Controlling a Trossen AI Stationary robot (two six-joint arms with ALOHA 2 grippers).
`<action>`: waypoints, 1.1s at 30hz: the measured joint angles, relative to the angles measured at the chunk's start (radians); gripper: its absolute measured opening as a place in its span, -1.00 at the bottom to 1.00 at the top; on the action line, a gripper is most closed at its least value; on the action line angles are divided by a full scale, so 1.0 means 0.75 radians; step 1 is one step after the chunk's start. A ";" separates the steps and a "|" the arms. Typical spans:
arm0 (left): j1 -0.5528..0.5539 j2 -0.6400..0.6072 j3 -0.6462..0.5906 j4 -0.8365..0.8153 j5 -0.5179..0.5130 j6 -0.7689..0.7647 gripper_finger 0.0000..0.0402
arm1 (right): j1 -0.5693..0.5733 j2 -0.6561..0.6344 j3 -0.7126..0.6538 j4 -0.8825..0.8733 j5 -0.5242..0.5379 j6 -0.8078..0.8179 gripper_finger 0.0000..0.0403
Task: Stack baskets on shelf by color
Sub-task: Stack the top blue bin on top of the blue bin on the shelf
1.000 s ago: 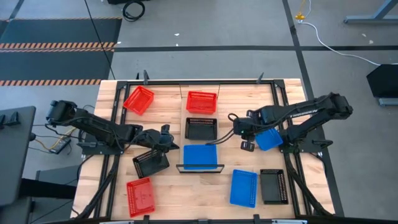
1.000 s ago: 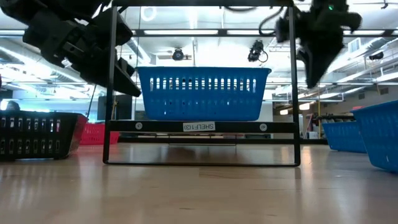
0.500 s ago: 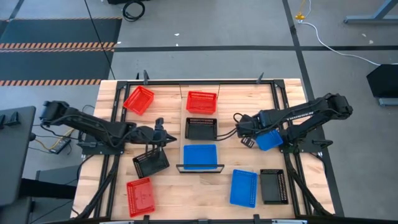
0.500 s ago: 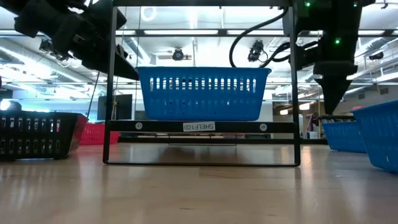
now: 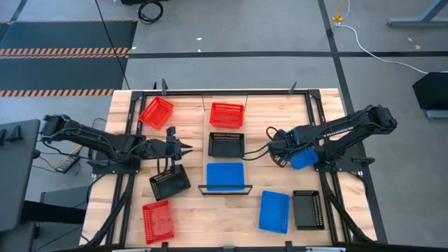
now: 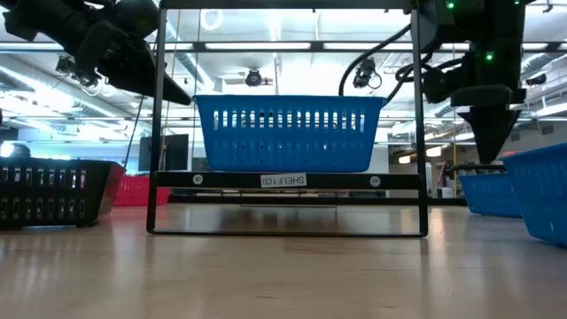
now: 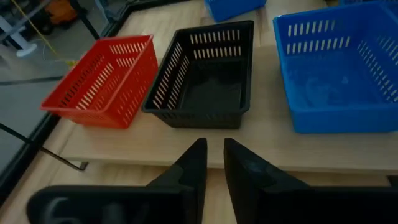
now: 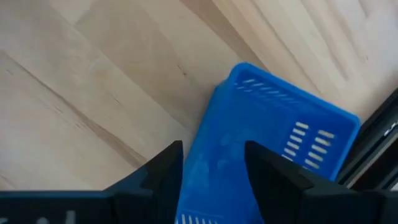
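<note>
Now, surface: pale planked wood (image 5: 189, 210), smooth, with a thin black frame around it.
Shelf: long light-wood board (image 7: 186, 152) with a thin black metal frame end (image 6: 288, 182); on it, ahead of the left end effector, a red basket (image 7: 102, 81), a black basket (image 7: 208, 78) and a blue basket (image 7: 339, 65) sit side by side.
Baskets: shallow rectangular plastic, slotted mesh walls, smooth floors.
Left end effector (image 5: 183, 145): fingers (image 7: 193, 165) tapered and dark, parted by a narrow gap with nothing between them, pointing at the black shelf basket; another black basket (image 5: 169, 183) lies on the surface just beside it.
Right end effector (image 5: 274, 148): fingers (image 8: 163, 168) part open, poised over a blue basket (image 8: 267, 149) lying at a slant on the bare wood; whether they touch it I cannot tell.
Elsewhere: red basket (image 5: 155, 112), red basket (image 5: 158, 220), blue basket (image 5: 274, 211) and black basket (image 5: 308, 209) lie well apart from both end effectors.
</note>
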State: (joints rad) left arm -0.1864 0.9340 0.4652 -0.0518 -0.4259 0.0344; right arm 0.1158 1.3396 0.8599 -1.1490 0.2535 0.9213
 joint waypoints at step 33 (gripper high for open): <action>0.000 -0.001 0.000 0.004 0.001 -0.100 -0.61 | 0.063 0.000 -0.135 0.224 -0.065 -0.219 -0.86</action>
State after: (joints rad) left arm -0.1864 0.9333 0.4652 -0.0490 -0.4255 -0.0407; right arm 0.1633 1.3396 0.7590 -0.9809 0.2050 0.7572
